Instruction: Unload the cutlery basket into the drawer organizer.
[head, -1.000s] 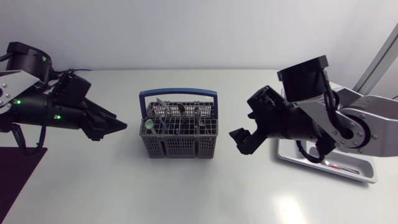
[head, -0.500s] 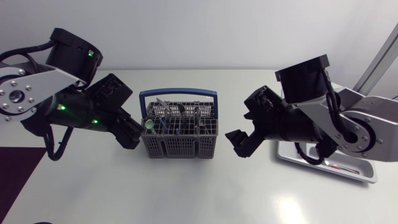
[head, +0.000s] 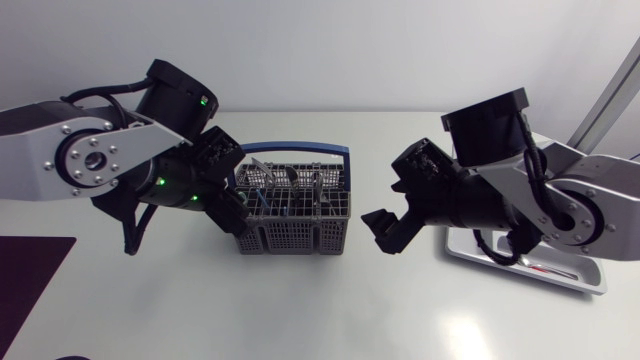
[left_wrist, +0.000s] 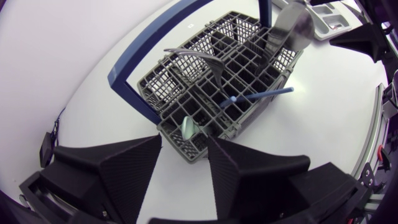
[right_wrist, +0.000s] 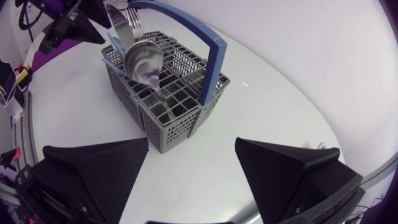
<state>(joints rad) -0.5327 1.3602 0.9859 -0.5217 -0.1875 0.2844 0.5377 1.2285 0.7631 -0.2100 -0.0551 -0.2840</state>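
Note:
The grey cutlery basket (head: 290, 238) with a blue handle (head: 288, 150) stands mid-table and holds several pieces. My left gripper (head: 235, 212) hangs at its near left corner, open. In the left wrist view that gripper (left_wrist: 183, 163) sits just short of a pale green spoon (left_wrist: 188, 127) in the corner cell, touching nothing. A blue-handled utensil (left_wrist: 261, 95) and a fork (left_wrist: 205, 57) lie further in. My right gripper (head: 385, 230) is open, a little right of the basket. Its own view shows the right gripper (right_wrist: 193, 177) facing the basket's end and a silver spoon (right_wrist: 144, 62). The white drawer organizer (head: 590, 275) lies under the right arm.
A dark purple mat (head: 30, 262) lies at the table's near left edge. Something thin with a red part (head: 548, 268) rests in the organizer. Bare table lies in front of the basket and between it and the right gripper.
My left arm has swung in from the left to the basket's near left corner, and its fingers have drawn closer together. The right arm has hardly shifted.

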